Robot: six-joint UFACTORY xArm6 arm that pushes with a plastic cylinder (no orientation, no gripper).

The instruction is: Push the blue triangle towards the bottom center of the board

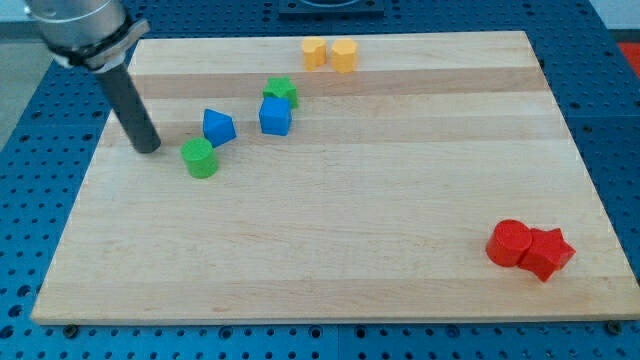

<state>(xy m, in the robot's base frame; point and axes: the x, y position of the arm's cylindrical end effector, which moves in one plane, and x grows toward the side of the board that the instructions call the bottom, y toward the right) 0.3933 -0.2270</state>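
The blue triangle (pixel 218 127) lies on the wooden board (pixel 330 260) in the view's upper left. My tip (pixel 147 148) rests on the board to the triangle's left, a short gap away, slightly lower in the view. A green cylinder (pixel 199 158) sits just below and left of the triangle, between it and my tip. A blue cube (pixel 275 116) lies to the triangle's right.
A green star-like block (pixel 282 92) touches the blue cube's upper side. Two yellow blocks (pixel 330 54) sit side by side at the top edge. A red cylinder (pixel 509 243) and a red star (pixel 548 252) sit together at the lower right.
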